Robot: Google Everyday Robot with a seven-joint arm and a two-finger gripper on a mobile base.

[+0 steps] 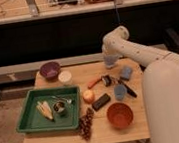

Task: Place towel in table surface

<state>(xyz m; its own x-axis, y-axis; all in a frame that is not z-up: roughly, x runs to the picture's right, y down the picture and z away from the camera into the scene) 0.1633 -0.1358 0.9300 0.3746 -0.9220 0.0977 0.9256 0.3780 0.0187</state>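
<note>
My gripper [111, 61] is at the end of the white arm, low over the back right part of the table surface [67, 137], a pale wooden top. A grey-blue lump, the towel [111, 59], hangs at the arm's tip with the gripper shut on it. The fingers themselves are hidden behind the cloth. I cannot tell whether the towel touches the wood. A squarish blue-grey block [126, 73] lies just to the right and nearer, with a blue cup [120, 91] in front of it.
A green tray [28, 119] on the left holds a yellow item and a metal cup. On the table are a purple bowl [50, 69], a white cup [64, 77], an orange fruit [88, 96], a black box [101, 101], an orange bowl [120, 115] and a dark cluster [86, 125].
</note>
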